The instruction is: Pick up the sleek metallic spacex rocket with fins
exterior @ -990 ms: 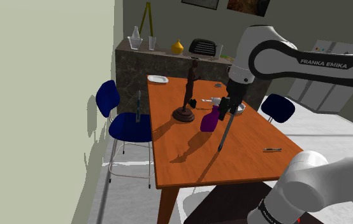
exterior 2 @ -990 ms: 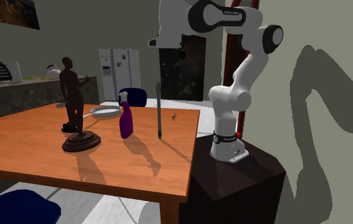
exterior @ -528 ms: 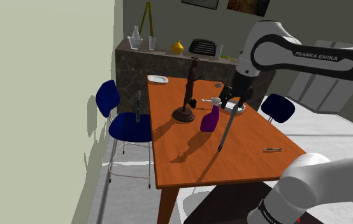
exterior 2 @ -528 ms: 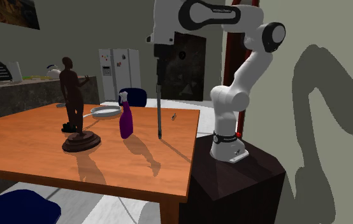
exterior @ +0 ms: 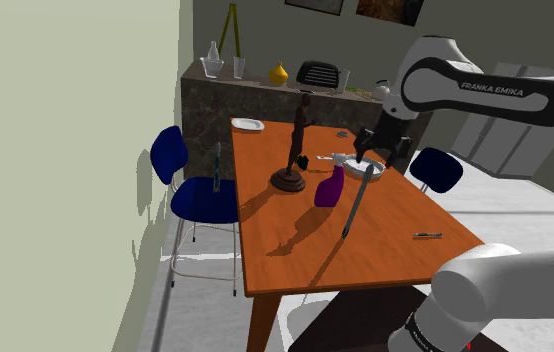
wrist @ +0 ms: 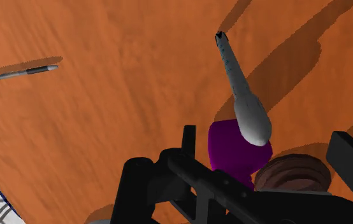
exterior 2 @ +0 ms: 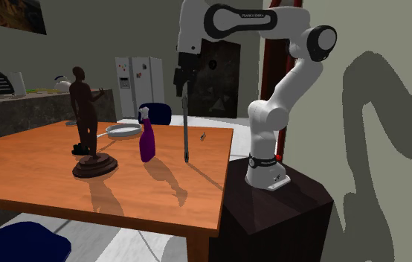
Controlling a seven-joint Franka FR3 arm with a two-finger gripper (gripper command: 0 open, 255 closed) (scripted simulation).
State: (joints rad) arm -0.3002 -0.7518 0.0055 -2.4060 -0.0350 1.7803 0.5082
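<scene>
While the rocket (exterior: 356, 203) stands on its fins on the orange table (exterior: 295, 255), just beside a purple spray bottle (exterior: 329, 188), the shoulder view puts the gripper (exterior: 367, 160) right above its nose. A dark statue (exterior: 296, 140) stands further along the table and a pen (exterior: 427, 235) lies nearer the stand.

From the second exterior view the rocket (exterior 2: 186, 126) reads as a thin grey upright rod, its tip reaching up to the gripper (exterior 2: 182, 79). Whether they touch I cannot tell.

Looking along the hand, the wrist view shows the two black fingers spread with nothing pinched. The rocket's (wrist: 239, 89) rounded nose sits between them and its finned end rests on the wood below.

I judge this to be the lining-up step, before any grip. The next move calls for lowering the hand straight along the body and then closing gently, since so tall and slim a thing would tip easily into the bottle.
</scene>
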